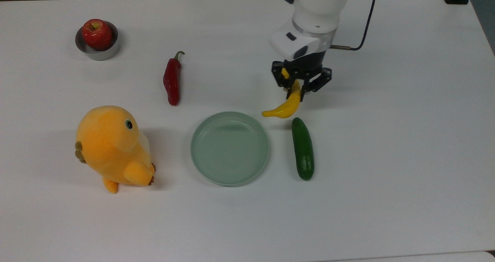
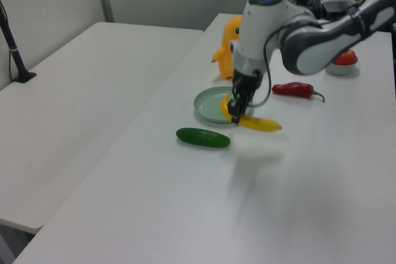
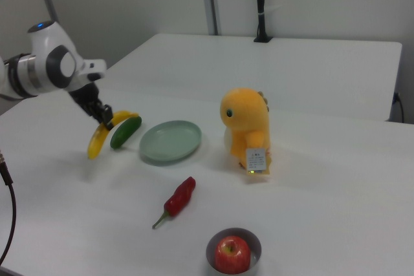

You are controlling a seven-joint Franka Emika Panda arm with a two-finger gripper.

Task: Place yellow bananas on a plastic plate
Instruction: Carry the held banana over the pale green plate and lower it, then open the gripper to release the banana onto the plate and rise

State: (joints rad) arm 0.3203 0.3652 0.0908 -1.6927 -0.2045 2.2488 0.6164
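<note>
The banana (image 1: 285, 106) is off the table and up in the air, pinched near its middle by the gripper (image 1: 300, 84), whose two fingers are pressed against the fruit on either side, so I'd say the picking-up part is done and the carrying is well under way. What's left, as I judge it, is the last bit of travel and the set-down: in the top view the banana's free tip hangs just beside the plate's (image 1: 216, 117) upper right rim, not yet over the middle, and it sits just above the near end of the cucumber (image 1: 302, 148). From the left view the banana (image 2: 257, 122) looks to overlap the plate's (image 2: 207, 99) near edge, though I can't tell from there how high it rides. In the right view the banana (image 3: 100, 138) dangles tilted, one end drooping, beside the cucumber (image 3: 125, 132) with the plate (image 3: 169, 141) close by. The plate holds nothing at this point. The only other dish, a small steel bowl (image 1: 87, 50) far off in the top view's upper left, has a red apple (image 1: 97, 33) sitting in it. The chili (image 1: 172, 81) and the orange plush toy (image 1: 112, 147) stand on the table well apart from the arm's path
</note>
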